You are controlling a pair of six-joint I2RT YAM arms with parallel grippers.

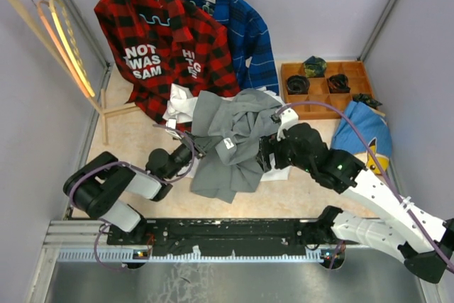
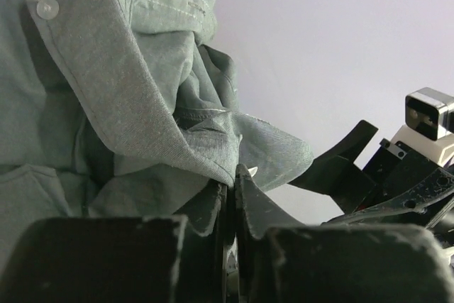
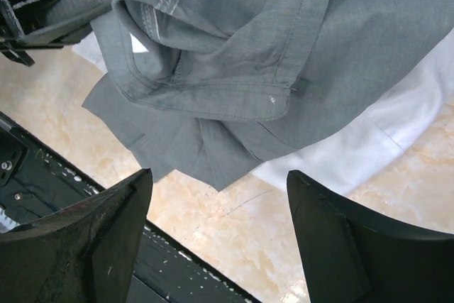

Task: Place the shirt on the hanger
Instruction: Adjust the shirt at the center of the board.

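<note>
Top external: the grey shirt (image 1: 230,143) lies bunched in the middle of the desk (image 1: 131,133), its far part overlapping a white shirt (image 1: 179,108). The left gripper (image 1: 193,148) meets the grey shirt's left edge and the right gripper (image 1: 266,152) sits at its right edge. The pale yellow hanger (image 1: 74,46) hangs from the rail over the far left corner, well apart from the grey shirt, with a darker orange hanger (image 1: 50,30) just beside it. A red-black plaid shirt (image 1: 163,47) and a blue plaid shirt (image 1: 245,26) hang along the far edge. A wooden compartment tray (image 1: 326,94) sits near the far right corner, and a blue cloth (image 1: 362,129) lies by the right edge.

Left wrist: the left gripper (image 2: 230,179) has its fingers pressed together, pinching a fold of the grey shirt (image 2: 128,104), which rises in folds to the left.

Right wrist: the right gripper (image 3: 218,175) is spread wide and grips nothing. The grey shirt (image 3: 284,54) lies beyond its fingertips, over the white shirt (image 3: 355,147) and the beige desk (image 3: 234,232).
</note>
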